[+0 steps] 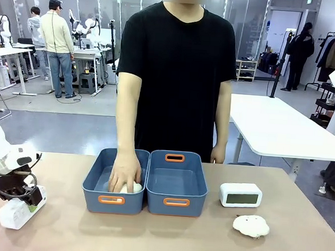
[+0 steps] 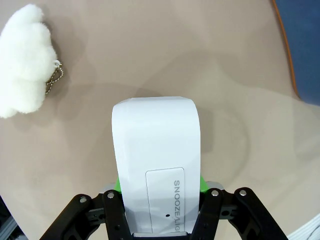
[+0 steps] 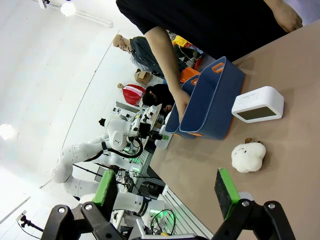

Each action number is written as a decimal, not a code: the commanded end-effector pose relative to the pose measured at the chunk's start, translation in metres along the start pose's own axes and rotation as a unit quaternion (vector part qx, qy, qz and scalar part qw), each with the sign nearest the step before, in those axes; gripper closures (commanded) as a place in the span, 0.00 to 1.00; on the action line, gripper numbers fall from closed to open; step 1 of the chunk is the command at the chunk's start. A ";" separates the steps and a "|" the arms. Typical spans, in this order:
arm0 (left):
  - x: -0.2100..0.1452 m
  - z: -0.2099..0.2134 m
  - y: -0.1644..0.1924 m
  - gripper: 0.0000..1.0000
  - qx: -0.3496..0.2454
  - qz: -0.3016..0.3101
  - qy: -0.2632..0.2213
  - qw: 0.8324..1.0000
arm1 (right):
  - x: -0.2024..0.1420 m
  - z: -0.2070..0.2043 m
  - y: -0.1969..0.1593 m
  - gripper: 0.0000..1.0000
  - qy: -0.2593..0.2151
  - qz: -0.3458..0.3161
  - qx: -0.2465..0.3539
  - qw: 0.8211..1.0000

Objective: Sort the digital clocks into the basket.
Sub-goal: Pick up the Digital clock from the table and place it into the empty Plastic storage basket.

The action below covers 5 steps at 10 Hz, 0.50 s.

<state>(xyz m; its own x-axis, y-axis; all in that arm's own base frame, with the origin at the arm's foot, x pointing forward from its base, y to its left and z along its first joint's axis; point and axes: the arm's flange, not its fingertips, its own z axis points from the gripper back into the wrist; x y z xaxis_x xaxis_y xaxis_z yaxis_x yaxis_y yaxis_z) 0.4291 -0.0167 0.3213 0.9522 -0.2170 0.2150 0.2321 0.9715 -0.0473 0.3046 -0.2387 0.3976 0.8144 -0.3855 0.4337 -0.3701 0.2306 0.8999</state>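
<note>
Light brown tabletop [image 1: 148, 239] — bearing a blue-grey rectangular plastic tub [image 1: 96, 196] touching its twin tub [image 1: 156, 202], a white rounded plastic digital clock [image 1: 240, 195] to their right, fluffy cream plush toy [image 1: 251, 225] near its front

The left basket [image 1: 93, 201] and the right basket [image 1: 157, 205] are blue-grey with orange-rimmed handle slots. Right of the right basket, the table clock [image 1: 240, 195] is white with a grey-green display, the plush toy [image 1: 251, 225] cream. The held clock [image 2: 155, 145] is white.

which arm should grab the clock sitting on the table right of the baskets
Right. The right gripper is open and empty, and that clock lies on the robot's right side. The left gripper is shut on the other clock at the far left.
</note>
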 end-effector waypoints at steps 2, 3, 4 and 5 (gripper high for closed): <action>0.000 0.000 0.001 0.58 0.001 0.001 0.000 1.000 | 0.000 0.001 0.002 0.00 -0.001 0.002 0.004 1.000; 0.000 0.000 0.001 0.58 0.001 0.001 0.000 1.000 | 0.000 0.001 0.002 0.00 -0.001 0.002 0.004 1.000; 0.000 0.000 0.001 0.58 0.001 0.001 0.000 1.000 | 0.000 0.001 0.002 0.00 -0.001 0.002 0.004 1.000; 0.000 0.000 0.001 0.58 0.001 0.001 0.000 1.000 | 0.000 0.001 0.002 0.00 -0.001 0.002 0.004 1.000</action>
<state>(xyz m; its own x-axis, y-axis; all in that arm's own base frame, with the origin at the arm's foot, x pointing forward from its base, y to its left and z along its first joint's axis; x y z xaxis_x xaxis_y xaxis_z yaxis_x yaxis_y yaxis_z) 0.4291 -0.0167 0.3213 0.9522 -0.2170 0.2150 0.2321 0.9715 -0.0473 0.3046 -0.2387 0.3976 0.8144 -0.3855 0.4337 -0.3701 0.2306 0.8999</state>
